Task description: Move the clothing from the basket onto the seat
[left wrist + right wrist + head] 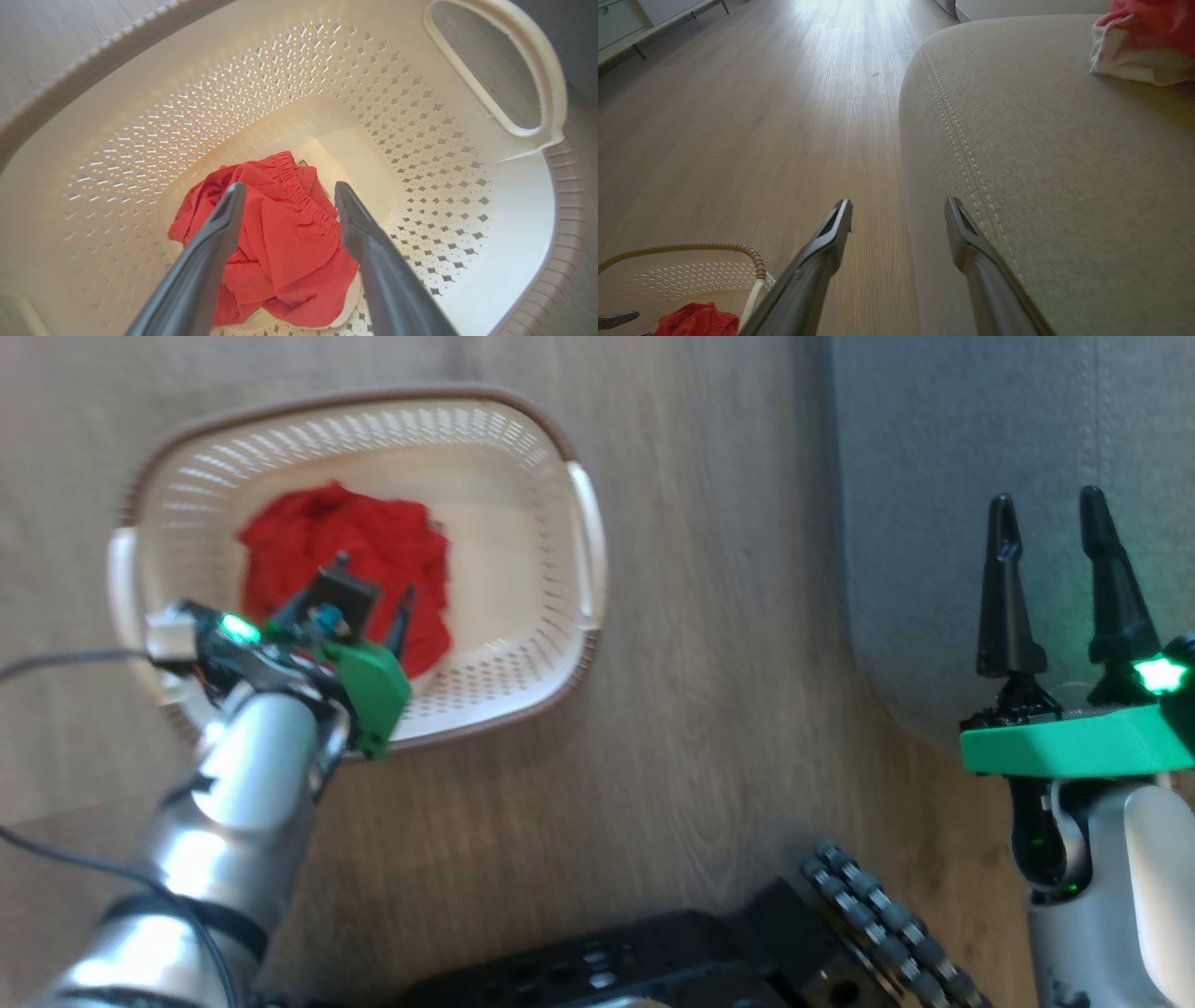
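Showing the left end effector inside the basket, its two dark fingers spread wide and standing one on each side of a crumpled red garment that lies on the basket bottom. Nothing is clamped between the fingers, and whether their tips touch the fabric cannot be told. The garment's gathered elastic hem runs between the fingers, and a white panel shows under its near edge. In the head view the basket stands on the wood-grain floor at the robot's left, with the garment toward the basket's left half and the right half of the bottom bare. One pale side handle faces the seat, which stands apart from the basket across a strip of floor. The right end effector hangs at the seat's rounded corner, fingers parted wide and holding nothing. The right wrist view looks along those fingers, one over the floor and the other over the seat's edge, where a double line of pale stitching curves over the grey upholstery. A second garment, red with a white panel, lies on the seat top well beyond the fingertips. The robot's dark wheeled base shows at the lower edge of the head view.
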Robot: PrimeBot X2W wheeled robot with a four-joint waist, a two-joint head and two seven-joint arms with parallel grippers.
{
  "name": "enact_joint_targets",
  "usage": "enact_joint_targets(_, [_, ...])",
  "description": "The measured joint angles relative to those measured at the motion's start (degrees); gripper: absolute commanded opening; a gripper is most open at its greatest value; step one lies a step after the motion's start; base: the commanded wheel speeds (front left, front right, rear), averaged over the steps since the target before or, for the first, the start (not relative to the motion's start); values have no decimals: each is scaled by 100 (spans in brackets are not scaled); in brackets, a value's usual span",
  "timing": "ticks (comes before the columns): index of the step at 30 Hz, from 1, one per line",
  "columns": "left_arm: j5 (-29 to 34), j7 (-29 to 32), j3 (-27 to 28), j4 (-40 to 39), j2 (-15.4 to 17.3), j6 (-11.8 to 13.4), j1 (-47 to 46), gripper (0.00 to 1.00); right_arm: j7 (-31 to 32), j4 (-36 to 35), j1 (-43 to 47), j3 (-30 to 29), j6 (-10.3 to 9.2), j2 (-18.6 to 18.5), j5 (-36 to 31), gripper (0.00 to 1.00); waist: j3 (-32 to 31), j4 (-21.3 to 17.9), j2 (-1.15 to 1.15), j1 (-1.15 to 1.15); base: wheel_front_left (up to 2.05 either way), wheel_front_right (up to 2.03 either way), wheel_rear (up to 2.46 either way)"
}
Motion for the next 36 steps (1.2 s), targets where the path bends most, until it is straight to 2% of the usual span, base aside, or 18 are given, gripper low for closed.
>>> enact_joint_targets(5, [51, -1, -10, 755, 198, -26, -726, 100, 0, 46, -68, 259, 0, 21, 479, 100, 478, -452, 0, -1, 0, 0, 0])
enact_joint_targets(9, [174, 0, -107, 1343, 459, 85, -1137, 100, 0, 70, -91, 492, 0, 35, 650, 100, 778, -813, 0, -1, 0, 0, 0])
enact_joint_targets(10, [212, 214, -107, 1597, 558, 393, -1293, 100, 0, 66, -108, 526, 0, 44, 728, 100, 914, -949, 0, -2, 0, 0, 0])
enact_joint_targets(15, [537, 805, -361, 1818, 777, 723, -1547, 100, -1, 7, -106, 782, 0, 65, 869, 100, 1168, -1155, 0, -2, 0, 0, 0])
enact_joint_targets(17, [633, 1090, -493, 1826, 825, 712, -1618, 100, -1, -2, -105, 845, 0, 71, 913, 100, 1234, -1191, 0, -2, 0, 0, 0])
enact_joint_targets(20, [781, 1607, -683, 1845, 868, 557, -1684, 100, -1, -8, -103, 931, 0, 74, 921, 100, 1291, -1214, 0, -2, 0, 0, 0])
enact_joint_targets(31, [913, 2897, -989, 1876, 992, 113, -1699, 100, -1, -114, -103, 1020, 0, 74, 948, 100, 1383, -1188, 0, -2, 0, 0, 0])
enact_joint_targets(32, [913, 2956, -1011, 1880, 990, 111, -1706, 55, -1, -119, -103, 1017, 0, 74, 948, 100, 1391, -1180, 0, -2, 0, 0, 0])
enact_joint_targets(33, [902, 2982, -1017, 1885, 984, 110, -1713, 15, -1, -126, -103, 1016, 0, 74, 948, 100, 1399, -1173, 0, -2, 0, 0, 0])
enact_joint_targets(34, [896, 2982, -1024, 1891, 981, 109, -1723, 0, -1, -135, -103, 1015, 0, 74, 948, 100, 1404, -1167, 0, -2, 0, 0, 0])
enact_joint_targets(36, [895, 2981, -1033, 1902, 970, 52, -1759, 0, -1, -142, -104, 1016, 0, 74, 948, 100, 1405, -1162, 0, -2, 0, 0, 0])
